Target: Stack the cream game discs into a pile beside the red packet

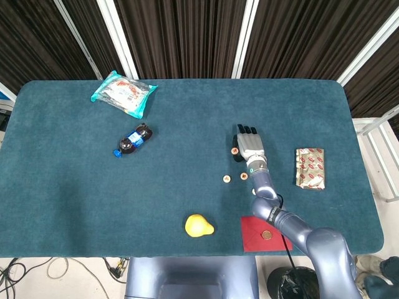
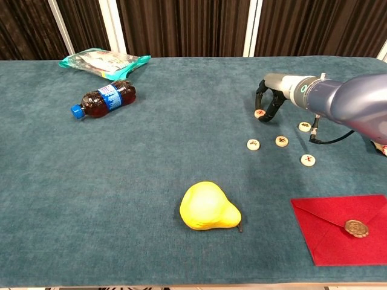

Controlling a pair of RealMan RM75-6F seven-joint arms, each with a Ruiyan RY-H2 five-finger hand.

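A lab test rig: felt-covered table [image 1: 187, 205] before dark curtains [image 1: 181, 37], floor cables [image 1: 25, 269].

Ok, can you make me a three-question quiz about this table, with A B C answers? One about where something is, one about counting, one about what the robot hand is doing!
1. Where is the bottle?
A. beside the yellow pear
B. near the teal snack bag
C. on the red envelope

2. How many cream discs does the chest view show?
A. two
B. five
C. nine

3. What is the right hand doing?
A. fingers curled around a disc on the table
B. holding the pear up
C. resting on the envelope

Answers: 1 B, the bottle lies just in front of the teal snack bag. 2 B, five discs lie scattered, none stacked. 3 A, its fingers curl down around the farthest disc.
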